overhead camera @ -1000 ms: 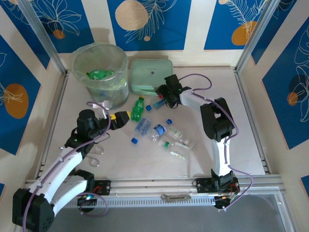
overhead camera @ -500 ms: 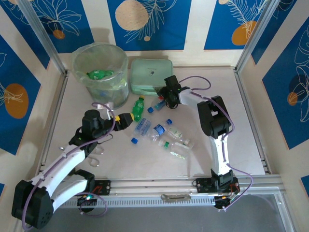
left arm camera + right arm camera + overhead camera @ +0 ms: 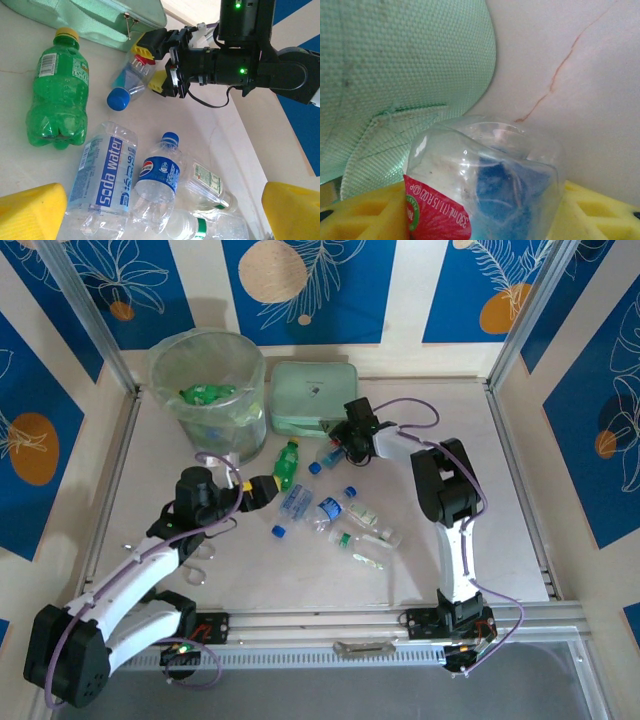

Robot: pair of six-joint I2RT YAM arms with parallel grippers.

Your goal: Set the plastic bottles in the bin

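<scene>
1. Right wrist view: the right jaws stand narrow around the red-labelled bottle (image 3: pixel 480 190). Their yellow pads (image 3: pixel 360 215) sit against either side of its clear, crumpled body. The bottle lies on the bench (image 3: pixel 580 75), just beside the mint-green case (image 3: pixel 395 60).
2. Left wrist view: the left jaws are wide open and hold nothing. They hang above the soda water bottle (image 3: pixel 102 180) and the blue-labelled bottle (image 3: pixel 157 185), which lie touching side by side. The green bottle (image 3: pixel 57 95) rests near them, between this pair and the case.
3. Top external view: more clear bottles (image 3: pixel 365 535) are scattered mid-bench, close together. The bin (image 3: pixel 240 420) stands at the far left of the bench, just beside the case and close to the loose cluster. A green bottle in the bin (image 3: pixel 207 393) is plain to see. Shapes lower in the bin are too blurred to count.
4. The job looks partly done: something is already binned, while roughly seven bottles remain on the bench. The step in hand appears to be the pick-up of the red-labelled bottle, which is gripped but not yet lifted. Its carry across to the bin is not yet done, and every other bottle on the bench still waits.
</scene>
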